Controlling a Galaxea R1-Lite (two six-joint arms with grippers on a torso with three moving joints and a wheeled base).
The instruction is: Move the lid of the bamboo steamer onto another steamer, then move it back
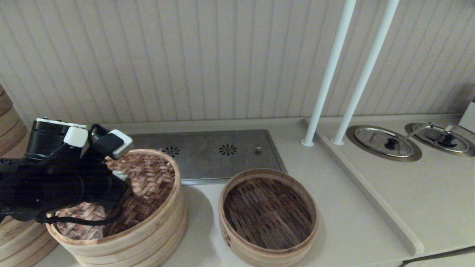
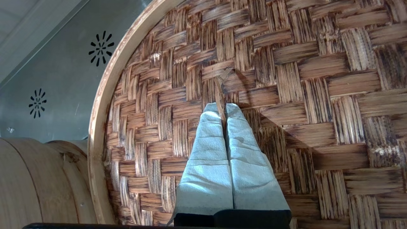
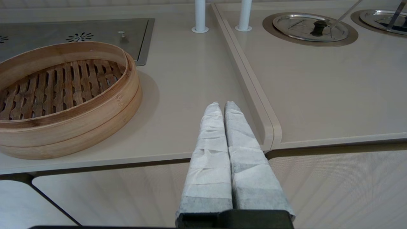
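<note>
The bamboo steamer lid (image 1: 152, 178), reddish-brown herringbone weave with a pale rim, lies on top of the taller several-ring steamer (image 1: 159, 230) at the left. My left gripper (image 2: 222, 106) is shut on the lid's small centre loop (image 2: 221, 90), which stands pinched between the two padded fingertips. From the head view my left arm (image 1: 55, 185) covers the lid's far left part. The other steamer (image 1: 226, 230), a low basket with a dark slatted floor, sits uncovered to the right of it, also seen as the low basket (image 3: 73, 117). My right gripper (image 3: 222, 104) is shut on nothing, off the counter's front edge.
A steel plate with drain holes (image 1: 222, 148) lies behind both steamers. Two white poles (image 1: 326, 74) rise at the back right. A raised counter edge (image 1: 356, 178) borders a section with steel pot lids (image 1: 384, 142). More bamboo stacks (image 1: 11, 122) stand at the far left.
</note>
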